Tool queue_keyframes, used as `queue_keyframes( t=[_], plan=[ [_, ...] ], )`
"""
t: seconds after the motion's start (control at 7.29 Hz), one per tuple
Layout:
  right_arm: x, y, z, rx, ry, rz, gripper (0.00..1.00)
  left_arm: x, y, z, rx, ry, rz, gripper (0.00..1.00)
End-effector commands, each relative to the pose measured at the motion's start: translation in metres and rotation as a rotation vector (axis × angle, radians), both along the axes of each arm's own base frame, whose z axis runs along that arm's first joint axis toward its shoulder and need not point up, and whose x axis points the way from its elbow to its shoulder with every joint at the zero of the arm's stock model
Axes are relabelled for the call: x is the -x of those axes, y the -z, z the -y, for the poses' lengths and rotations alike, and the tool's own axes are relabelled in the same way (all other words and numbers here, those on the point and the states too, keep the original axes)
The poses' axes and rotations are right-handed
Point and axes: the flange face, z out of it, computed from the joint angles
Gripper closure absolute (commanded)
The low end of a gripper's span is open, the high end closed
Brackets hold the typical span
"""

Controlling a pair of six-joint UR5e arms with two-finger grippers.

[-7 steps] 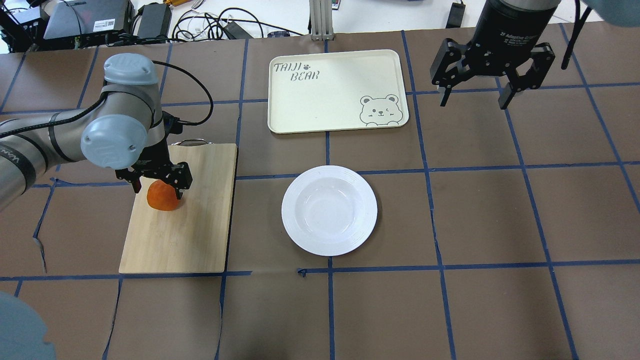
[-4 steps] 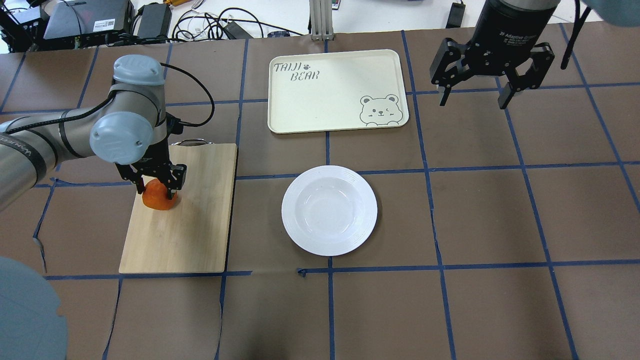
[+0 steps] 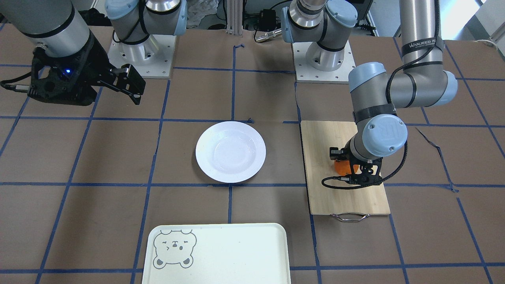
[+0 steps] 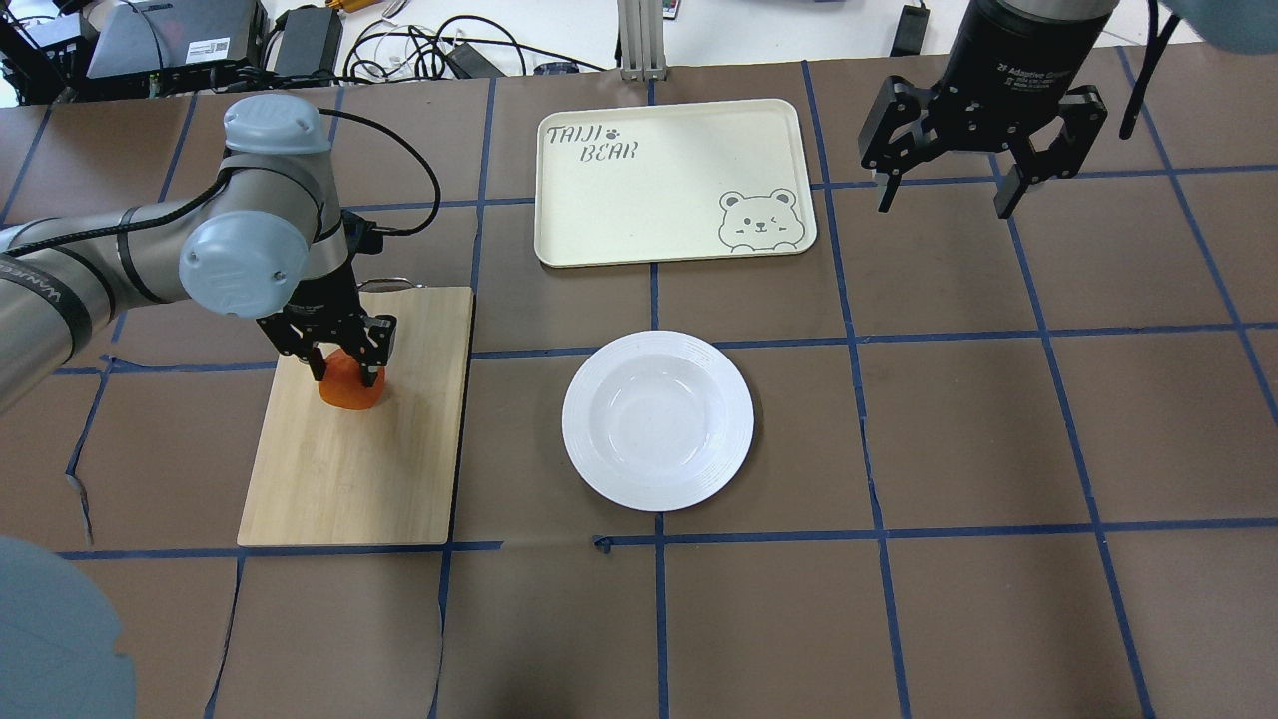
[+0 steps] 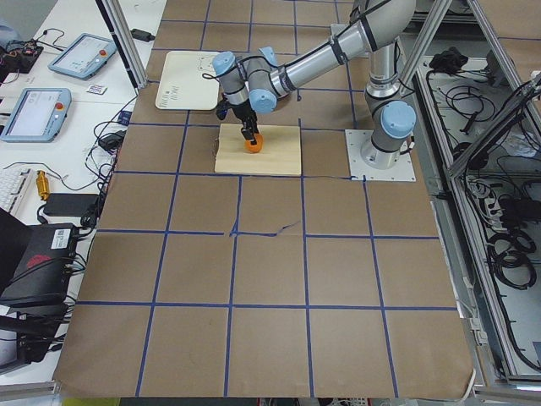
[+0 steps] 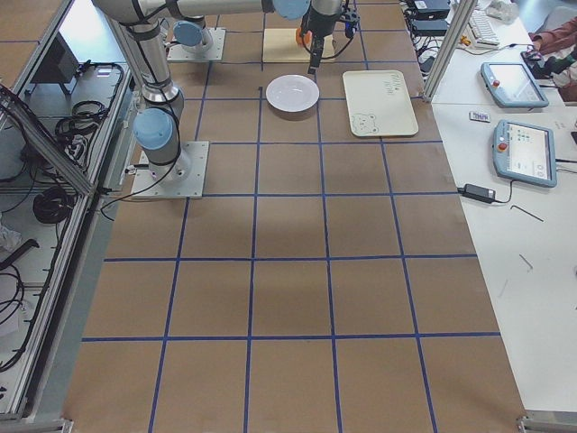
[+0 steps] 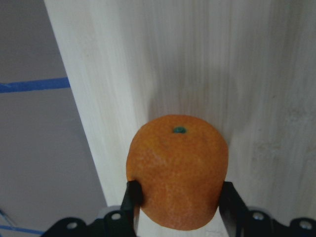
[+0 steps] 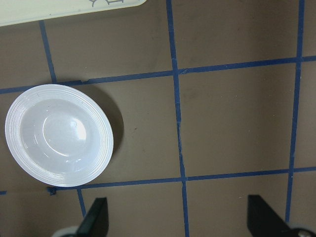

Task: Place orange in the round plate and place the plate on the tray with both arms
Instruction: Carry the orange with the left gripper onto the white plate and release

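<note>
The orange (image 4: 351,391) is clamped between the fingers of my left gripper (image 4: 349,371), over the far part of the bamboo cutting board (image 4: 349,479). In the left wrist view the orange (image 7: 177,170) fills the gap between both fingers (image 7: 132,193), with its shadow on the wood behind it. In the front-facing view the wrist half hides the orange (image 3: 342,167). To its right, the white round plate (image 4: 584,454) sits empty on the table. Beyond the plate lies the cream tray (image 4: 649,200), also empty. My right gripper (image 4: 944,195) hangs open, high to the right of the tray.
The cutting board's metal handle (image 3: 347,217) points toward the tray side. Cables and electronics (image 4: 200,40) crowd the table's far edge. Blue tape lines grid the brown table cover. In the right wrist view the plate (image 8: 17,158) lies below and to the left.
My left gripper closed on the orange. The right arm has not moved.
</note>
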Motion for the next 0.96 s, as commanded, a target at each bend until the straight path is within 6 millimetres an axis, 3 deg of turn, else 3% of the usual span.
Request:
queue_keyframes(
  t=[0.0, 0.27, 0.55, 0.69, 0.82],
  plan=[
    [0.000, 0.000, 0.000, -0.001, 0.000, 0.001, 0.00, 0.078, -0.023, -0.009, 0.009, -0.070, -0.131, 0.94],
    [0.002, 0.001, 0.001, -0.001, 0.003, 0.001, 0.00, 0.176, -0.028, -0.029, 0.007, -0.157, -0.221, 0.94],
    [0.002, 0.001, 0.001, -0.001, 0.005, 0.000, 0.00, 0.248, -0.026, -0.053, -0.011, -0.194, -0.310, 0.94],
    [0.002, 0.002, 0.002, -0.001, 0.005, 0.000, 0.00, 0.265, -0.012, -0.064, -0.035, -0.175, -0.320, 0.94],
    [0.002, 0.002, 0.002, -0.003, 0.005, 0.000, 0.00, 0.268, 0.008, -0.070, -0.068, -0.147, -0.308, 0.94]
  ],
)
